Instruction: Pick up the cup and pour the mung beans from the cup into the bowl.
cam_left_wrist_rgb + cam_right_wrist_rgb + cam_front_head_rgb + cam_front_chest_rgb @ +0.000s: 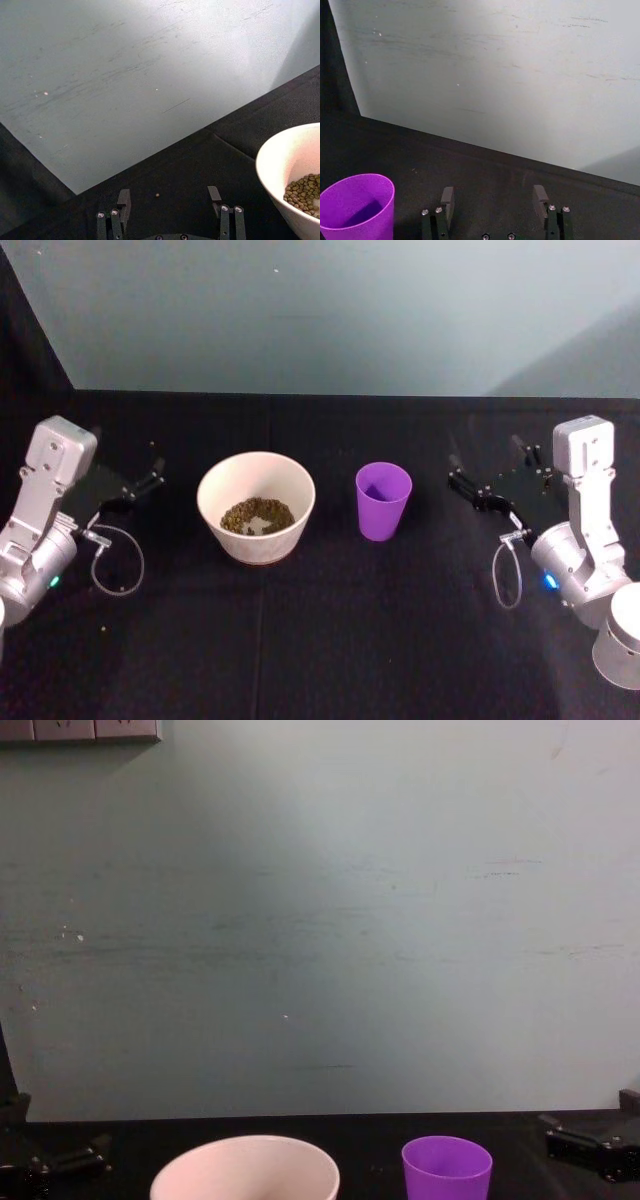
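Cup (383, 499) stands upright at centre right on the black table (320, 640), apart from the bowl (256, 505) on its left, which holds mung beans (258, 515). Right gripper (487, 483) and left gripper (140, 480) wait wide apart, empty. A careless approach could knock the light cup over.

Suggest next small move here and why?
Probably none beyond staying parked: the mung beans already lie in the bowl, and the purple cup stands upright beside it, looking empty. Left gripper and right gripper are both open, off to either side, touching nothing. At most, check the cup's inside to confirm.
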Controlling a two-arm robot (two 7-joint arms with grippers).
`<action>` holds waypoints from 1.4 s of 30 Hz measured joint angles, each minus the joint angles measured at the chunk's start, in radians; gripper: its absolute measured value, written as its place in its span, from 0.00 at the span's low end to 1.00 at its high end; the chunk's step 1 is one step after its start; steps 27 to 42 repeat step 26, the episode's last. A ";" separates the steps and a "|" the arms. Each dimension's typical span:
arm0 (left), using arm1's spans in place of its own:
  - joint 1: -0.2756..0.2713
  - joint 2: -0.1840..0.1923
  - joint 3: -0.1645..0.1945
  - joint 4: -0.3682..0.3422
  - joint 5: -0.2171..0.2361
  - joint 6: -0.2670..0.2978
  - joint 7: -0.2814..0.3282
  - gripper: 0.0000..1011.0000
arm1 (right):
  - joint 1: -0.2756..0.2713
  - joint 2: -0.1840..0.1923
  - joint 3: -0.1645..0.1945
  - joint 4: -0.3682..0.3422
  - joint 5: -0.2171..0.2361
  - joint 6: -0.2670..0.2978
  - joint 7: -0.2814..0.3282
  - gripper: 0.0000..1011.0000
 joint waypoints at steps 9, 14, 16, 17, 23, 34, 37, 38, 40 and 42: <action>0.000 0.000 0.000 0.000 0.000 0.000 0.000 0.99 | 0.000 0.000 0.000 0.001 0.001 -0.001 0.001 0.99; 0.000 0.000 0.000 0.000 0.000 0.000 0.000 0.99 | 0.000 0.000 0.000 0.001 0.001 -0.001 0.001 0.99; 0.000 0.000 0.000 0.000 0.000 0.000 0.000 0.99 | 0.000 0.000 0.000 0.001 0.001 -0.001 0.001 0.99; 0.000 0.000 0.000 0.000 0.000 0.000 0.000 0.99 | 0.000 0.000 0.000 0.001 0.001 -0.001 0.001 0.99; 0.000 0.000 0.000 0.000 0.000 0.000 0.000 0.99 | 0.000 0.000 0.000 0.001 0.002 -0.002 0.001 0.99; 0.000 0.000 0.000 0.000 0.000 0.000 0.000 0.99 | 0.000 0.000 0.000 0.001 0.002 -0.002 0.001 0.99; 0.000 0.000 0.000 0.000 0.000 0.000 0.000 0.99 | 0.000 0.000 0.000 0.001 0.002 -0.002 0.001 0.99; 0.000 0.000 0.000 0.000 0.000 0.000 0.000 0.99 | 0.000 0.000 0.000 0.001 0.002 -0.002 0.001 0.99; 0.000 0.000 0.000 0.000 0.000 0.000 0.000 0.99 | 0.000 0.000 0.000 0.001 0.002 -0.002 0.001 0.99; 0.000 0.000 0.000 0.000 0.000 0.000 0.000 0.99 | 0.000 0.000 0.000 0.001 0.002 -0.002 0.001 0.99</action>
